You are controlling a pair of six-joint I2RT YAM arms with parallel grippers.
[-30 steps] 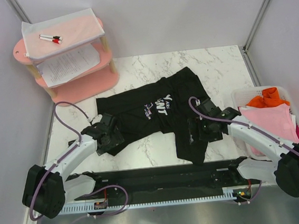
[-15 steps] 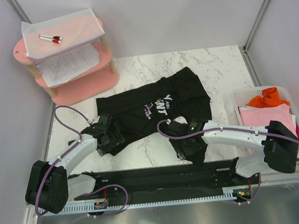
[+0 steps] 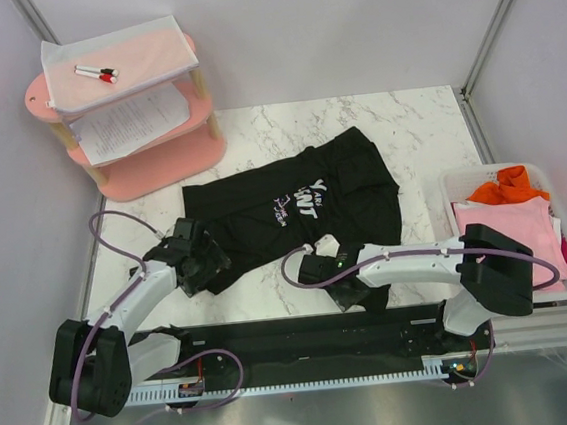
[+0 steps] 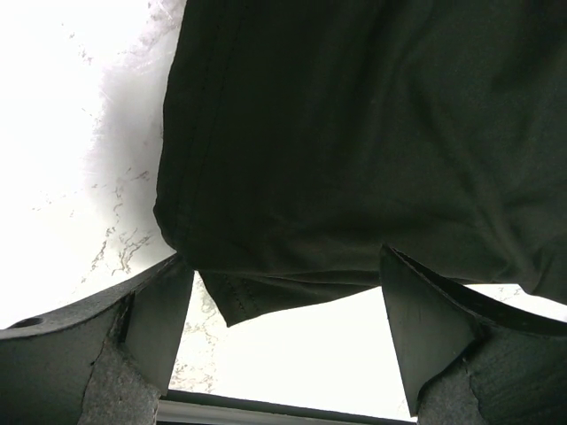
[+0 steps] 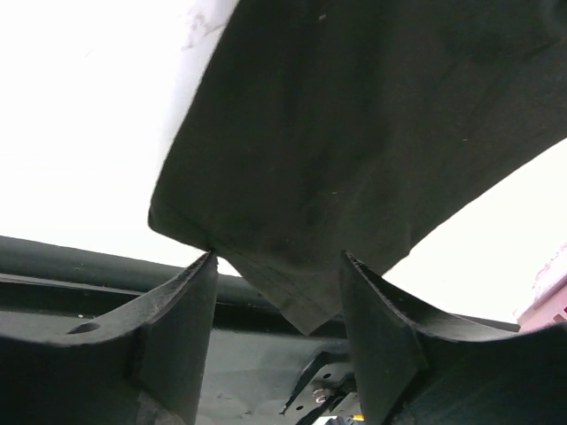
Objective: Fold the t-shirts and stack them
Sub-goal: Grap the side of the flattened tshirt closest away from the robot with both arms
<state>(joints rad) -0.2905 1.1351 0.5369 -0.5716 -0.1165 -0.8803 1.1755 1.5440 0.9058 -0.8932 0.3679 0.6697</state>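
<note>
Wrist views alone show the fingers: the left gripper (image 4: 283, 257) is spread wide around a hem corner of the black t-shirt (image 4: 354, 133), and the right gripper (image 5: 279, 257) is likewise spread about another corner, neither pinching. Only the top external view shows both arms lying low, the right reaching leftward across the frame's lower middle, and the shirt flat at the centre of the table (image 3: 406, 125). At the right edge, a pink t-shirt (image 3: 511, 226) and an orange t-shirt (image 3: 502, 186) fill a basket (image 3: 451, 181).

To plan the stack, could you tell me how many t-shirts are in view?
3: black t-shirt on the table; pink t-shirt and orange t-shirt in the right-hand basket, perhaps hiding more.
</note>
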